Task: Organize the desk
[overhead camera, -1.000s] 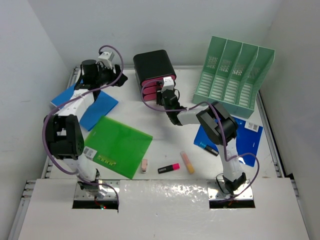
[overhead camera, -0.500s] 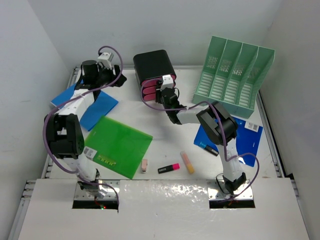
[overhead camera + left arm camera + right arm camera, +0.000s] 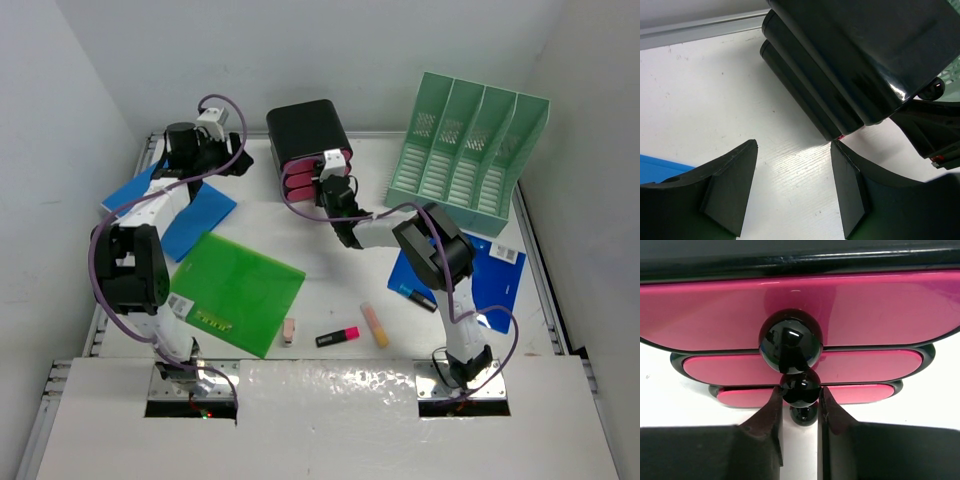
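Observation:
A black drawer unit point(image 3: 308, 140) with pink drawer fronts point(image 3: 875, 315) stands at the back of the white desk point(image 3: 330, 285). My right gripper point(image 3: 327, 184) reaches to its front. In the right wrist view, this gripper point(image 3: 800, 399) is shut on the middle drawer's black knob point(image 3: 800, 385), a fingertip touching each side. The top knob point(image 3: 790, 340) and bottom knob point(image 3: 804, 416) are free. My left gripper point(image 3: 794, 185) hovers open over bare desk point(image 3: 715, 100) to the left of the unit point(image 3: 865, 60), with nothing between its fingers point(image 3: 730, 190).
A green file sorter point(image 3: 470, 150) stands at the back right. A green folder point(image 3: 235, 290) and blue folders point(image 3: 195, 215) lie on the left, a blue notebook point(image 3: 495, 275) on the right. A pink highlighter point(image 3: 338, 336), an orange one point(image 3: 375, 324) and a small eraser point(image 3: 289, 330) lie near the front.
The right gripper's jaws have closed in onto the middle drawer knob. The left arm has barely moved.

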Motion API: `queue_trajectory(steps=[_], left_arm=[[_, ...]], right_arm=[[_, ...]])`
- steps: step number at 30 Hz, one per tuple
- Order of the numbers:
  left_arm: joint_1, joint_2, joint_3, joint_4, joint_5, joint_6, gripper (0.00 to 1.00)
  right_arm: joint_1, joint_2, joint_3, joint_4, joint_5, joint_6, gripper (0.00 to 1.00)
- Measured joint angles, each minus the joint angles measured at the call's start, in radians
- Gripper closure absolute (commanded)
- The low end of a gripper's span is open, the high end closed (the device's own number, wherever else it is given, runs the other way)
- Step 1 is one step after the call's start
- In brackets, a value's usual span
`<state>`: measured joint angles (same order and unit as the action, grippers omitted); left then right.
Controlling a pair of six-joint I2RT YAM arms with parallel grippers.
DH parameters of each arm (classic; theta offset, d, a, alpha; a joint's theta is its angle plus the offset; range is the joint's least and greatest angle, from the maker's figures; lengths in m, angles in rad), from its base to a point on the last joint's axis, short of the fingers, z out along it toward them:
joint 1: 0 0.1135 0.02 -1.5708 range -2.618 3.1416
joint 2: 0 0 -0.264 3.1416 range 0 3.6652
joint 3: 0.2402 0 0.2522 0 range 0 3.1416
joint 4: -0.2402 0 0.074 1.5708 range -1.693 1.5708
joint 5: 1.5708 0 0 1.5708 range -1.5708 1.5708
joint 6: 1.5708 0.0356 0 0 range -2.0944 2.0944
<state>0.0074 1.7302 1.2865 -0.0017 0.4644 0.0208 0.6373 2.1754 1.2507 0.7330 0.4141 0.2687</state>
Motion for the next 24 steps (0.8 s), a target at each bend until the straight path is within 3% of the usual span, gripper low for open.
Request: queue_trajectory(steps=[5, 15, 17, 18, 19, 24], left_arm=[[0.000, 0.000, 0.000, -0.010, 0.010, 0.001, 0.42], [0.000, -0.004, -0.062, -0.078, 0.022, 0.060, 0.41], [0.000, -0.005, -0.093, -0.095, 0.018, 0.074, 0.41], [0.000, -0.005, -0.104, -0.108, 0.017, 0.082, 0.41], [0.000, -0.005, -0.109, -0.123, 0.015, 0.090, 0.41], [0.000, -0.018, -0.123, -0.151, 0.016, 0.137, 0.41]], right_arm=[[0.002, -0.023, -0.068, 0.063, -0.025, 0.001, 1.00], [0.052, -0.224, -0.380, 0.111, -0.029, 0.015, 0.99], [0.066, -0.251, -0.431, 0.112, -0.027, 0.017, 0.89], [0.074, -0.261, -0.453, 0.113, -0.025, 0.017, 0.77], [0.080, -0.272, -0.467, 0.110, -0.024, 0.017, 0.56], [0.097, -0.370, -0.533, 0.026, -0.071, 0.008, 0.32]])
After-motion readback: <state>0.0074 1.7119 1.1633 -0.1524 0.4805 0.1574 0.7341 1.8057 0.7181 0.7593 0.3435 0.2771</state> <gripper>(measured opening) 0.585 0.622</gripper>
